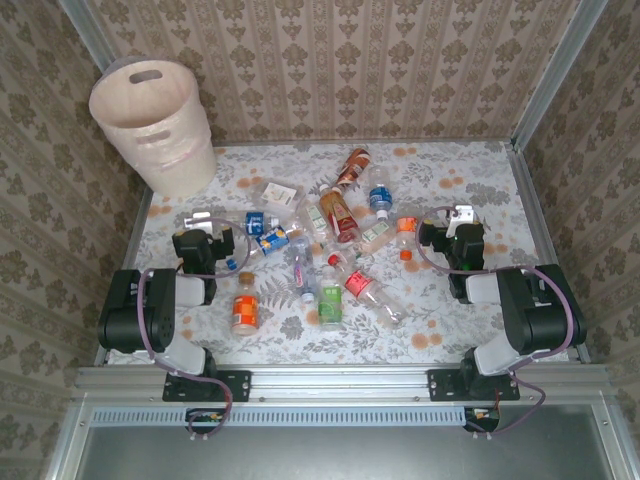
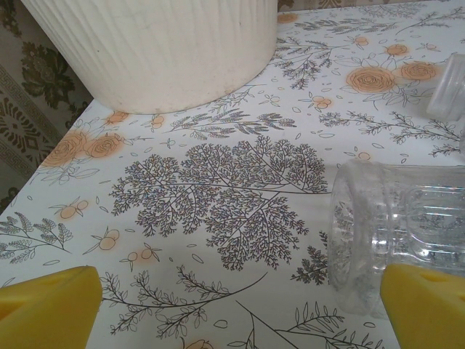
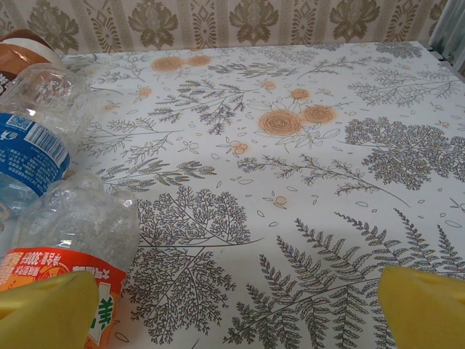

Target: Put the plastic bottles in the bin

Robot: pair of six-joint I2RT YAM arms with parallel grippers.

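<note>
The pale beige bin (image 1: 150, 118) stands at the table's far left corner; its ribbed wall (image 2: 152, 51) rises ahead in the left wrist view. Several plastic bottles (image 1: 335, 250) lie scattered across the middle of the floral table. My left gripper (image 1: 205, 225) is open over bare cloth, its yellow fingertips (image 2: 47, 309) wide apart, and a clear bottle (image 2: 396, 233) lies just inside the right one. My right gripper (image 1: 458, 220) is open too. An orange-labelled bottle (image 3: 73, 240) lies by its left fingertip (image 3: 47, 313), with a blue-labelled bottle (image 3: 29, 153) behind.
An orange-labelled bottle (image 1: 245, 308) and a green-labelled one (image 1: 330, 300) lie nearest the arm bases. Patterned walls and metal frame posts (image 1: 540, 90) close in the table on three sides. Bare cloth (image 3: 327, 182) stretches ahead of the right gripper.
</note>
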